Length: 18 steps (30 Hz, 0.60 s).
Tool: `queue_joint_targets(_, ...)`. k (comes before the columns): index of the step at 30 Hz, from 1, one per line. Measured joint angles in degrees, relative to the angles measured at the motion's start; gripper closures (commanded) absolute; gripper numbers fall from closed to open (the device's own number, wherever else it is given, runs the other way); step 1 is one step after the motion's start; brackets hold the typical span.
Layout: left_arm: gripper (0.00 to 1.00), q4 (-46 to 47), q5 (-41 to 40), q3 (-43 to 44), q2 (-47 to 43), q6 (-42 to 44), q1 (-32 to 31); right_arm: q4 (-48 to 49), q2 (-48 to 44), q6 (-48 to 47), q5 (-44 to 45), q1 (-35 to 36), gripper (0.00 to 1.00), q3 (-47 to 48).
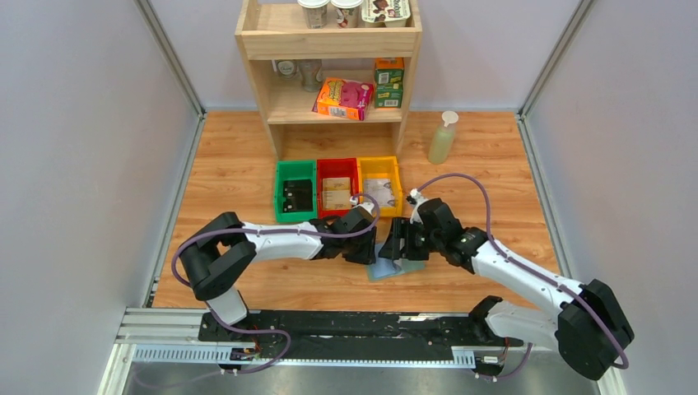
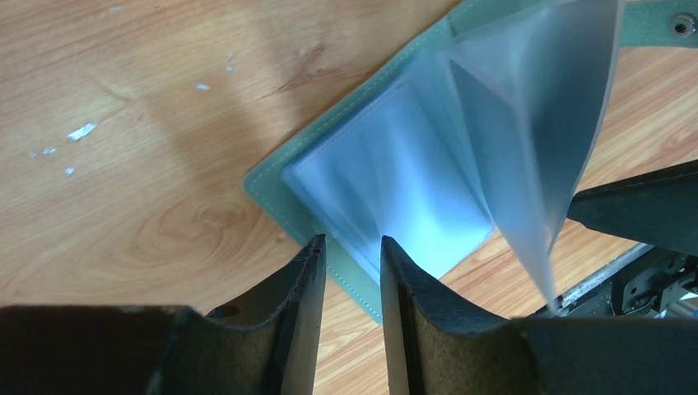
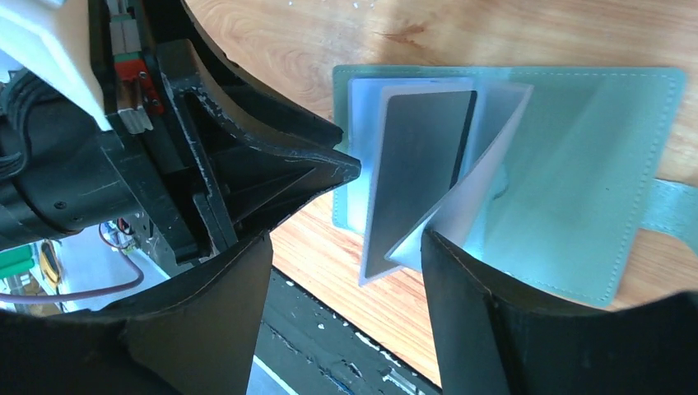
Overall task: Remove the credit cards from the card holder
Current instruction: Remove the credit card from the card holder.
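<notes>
Card holder (image 3: 576, 148): lies open and flat on the wooden table (image 2: 123, 206), between the two grippers, closure tab (image 3: 671, 214) sticking out to one side
Cards: one black card (image 3: 420, 156) shows, tucked in a frosted sleeve leaf (image 2: 535, 123) that stands raised off the stack; other pockets unreadable (the plastic blurs whatever is inside)
Left gripper (image 2: 351, 240): jaws narrowly apart, nothing seen between them, tips at the holder's near edge just beside the flat sleeves
Right gripper (image 3: 347, 239): jaws wide apart, straddling the lower corner of the raised leaf, one finger touching it, nothing clamped
Step, as judged: card not yet out; the grab on it comes next
Risk, wrong grip: jaws closing here likely pinch leaf and card together, since the card sits deep in its pocket; a pull then lifts the whole holder rather than freeing the card
Risk, slide: left tips cover only the edge, so the holder may skid or pivot on the smooth wood once tugged
Risk, flop: the leaf seems propped by little more than one finger; a nudge drops it flat and hides the card's edge
Risk, clash: both sets of fingers crowd the same corner, a left fingertip almost at the leaf, so a sideways move may knock one gripper into the other
</notes>
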Motion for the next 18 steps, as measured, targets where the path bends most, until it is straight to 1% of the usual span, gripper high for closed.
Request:
queue_joint_targets(7, 0.59, 0.28, -2.97, -3.54, -3.74, -2.08, 0.0, 1.92, 5.64, 0.07, -0.92, 2.84, 0.3, 1.14)
queue_joint_targets(11, 0.59, 0.79, -5.01, -5.95, -7.08, -3.5, 0.0, 1.86, 6.38, 0.28, 0.24, 3.74, 0.29, 1.27)
queue_joint_targets(14, 0.59, 0.94, -6.21, -6.69, -8.85, -4.33, 0.0, 0.46, 5.27, 0.72, 4.17, 3.8, 0.28, 1.38)
queue_joint_targets(18, 0.59, 1.44, -6.67, -6.73, -9.64, -4.81, 0.0, -3.5, 2.45, 1.2, 13.14, 3.63, 0.28, 1.55)
